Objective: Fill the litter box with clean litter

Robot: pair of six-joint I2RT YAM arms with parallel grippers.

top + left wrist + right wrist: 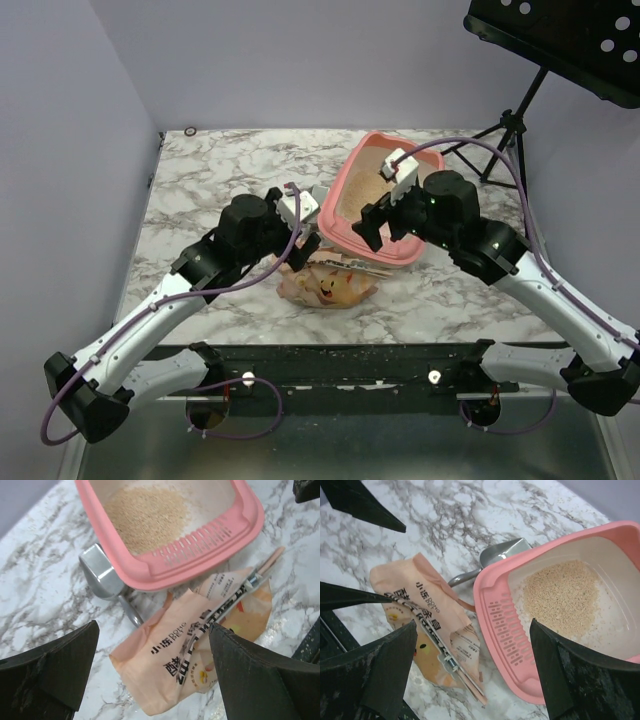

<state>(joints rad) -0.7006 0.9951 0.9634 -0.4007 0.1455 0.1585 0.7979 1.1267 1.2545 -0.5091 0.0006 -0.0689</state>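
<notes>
While both tools hang over the desk (pixel 200 180) with nothing between their fingers, the entry stands as follows.

- Left tool (pixel 152 675): jaws spread wide, empty, above the bag (pixel 190 655).
- Right tool (pixel 472 675): jaws spread wide, empty, above the same bag and the near end of the box.
- Box (pixel 335 205): pink, near the middle of the desk, toward the back, upright.
- Litter (pixel 150 517): a tan patch in the middle of the box floor, with bare white floor around it. Fill judged partial.
- Bag: orange, limp and creased, flat on the desk against the box's slotted near rim, with a dark seal strip across it. Contents cannot be told.
- Scoop (pixel 102 572): grey metal, on the desk just beside the box's left wall, untouched.

Step in hand, as judged: take up the bag for another pour.

Handling note:
- Pinch one tool near the seal strip and the other at the opposite end, since limp paper folds under a single grip.
- Carry the mouth well over the rim before tilting.
- Tilt slowly, or grains spill on the desk.
</notes>
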